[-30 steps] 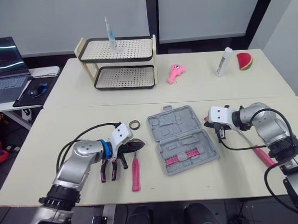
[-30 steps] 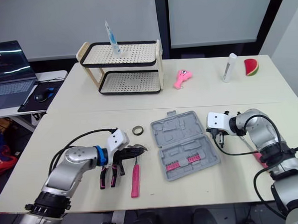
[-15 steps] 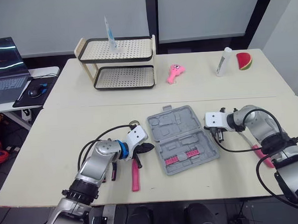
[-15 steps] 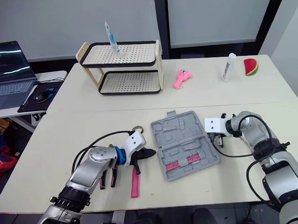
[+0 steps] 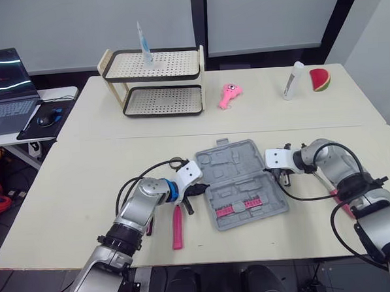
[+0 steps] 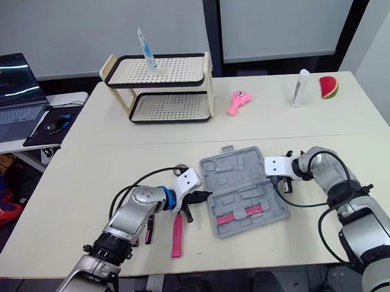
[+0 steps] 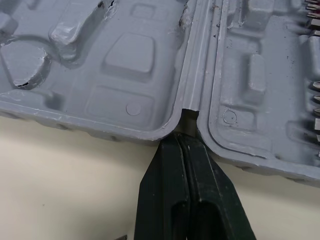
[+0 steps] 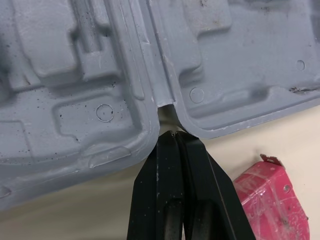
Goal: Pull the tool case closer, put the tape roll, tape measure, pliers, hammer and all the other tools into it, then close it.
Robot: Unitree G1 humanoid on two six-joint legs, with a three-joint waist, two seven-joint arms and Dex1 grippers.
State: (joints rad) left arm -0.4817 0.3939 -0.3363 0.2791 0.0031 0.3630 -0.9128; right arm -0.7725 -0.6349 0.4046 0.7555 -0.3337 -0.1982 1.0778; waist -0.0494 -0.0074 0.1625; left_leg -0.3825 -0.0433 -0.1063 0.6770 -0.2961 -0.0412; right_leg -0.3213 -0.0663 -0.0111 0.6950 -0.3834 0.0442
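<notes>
Left gripper (image 7: 184,137) and right gripper (image 8: 175,134), both clenched empty, have reached the open tool case (image 5: 241,181) at its hinge ends; pull likely next.

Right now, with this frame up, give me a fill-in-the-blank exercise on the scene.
The tool case lies ___ on the table. The left gripper and the right gripper are both ___. Each gripper's tips sit at one end of the case's ___. The screwdriver has a ___ handle.
Missing words: open, shut, hinge, pink.
</notes>
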